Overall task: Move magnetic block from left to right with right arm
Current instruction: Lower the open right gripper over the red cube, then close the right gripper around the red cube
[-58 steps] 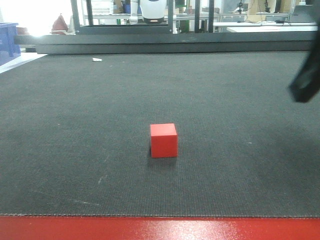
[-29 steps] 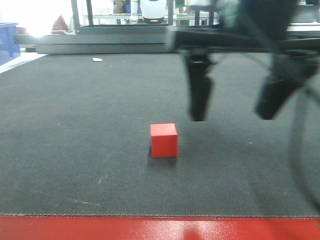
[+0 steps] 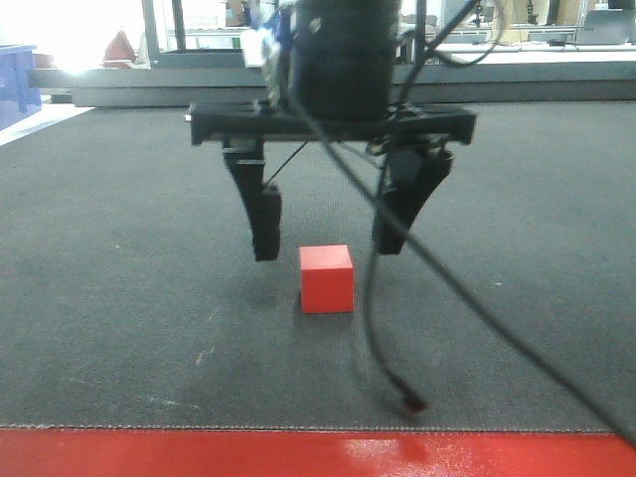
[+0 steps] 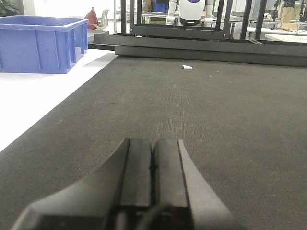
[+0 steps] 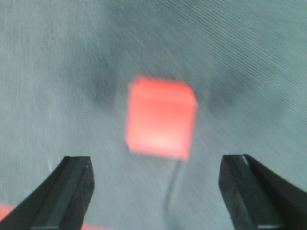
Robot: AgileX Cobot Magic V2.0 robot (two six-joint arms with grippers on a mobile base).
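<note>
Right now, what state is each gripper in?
Left gripper: shut, holding nothing.
Right gripper: open, poised over the magnetic block, holding nothing.

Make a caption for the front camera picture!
Open right gripper hangs close to the red block on the dark mat.

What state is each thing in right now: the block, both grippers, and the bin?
magnetic block: resting flat on the dark mat, not gripped.
right gripper: open, poised around the block, no contact.
left gripper: shut, empty, held well above table height.
blue bin: upright beside the mat; contents hidden.
</note>
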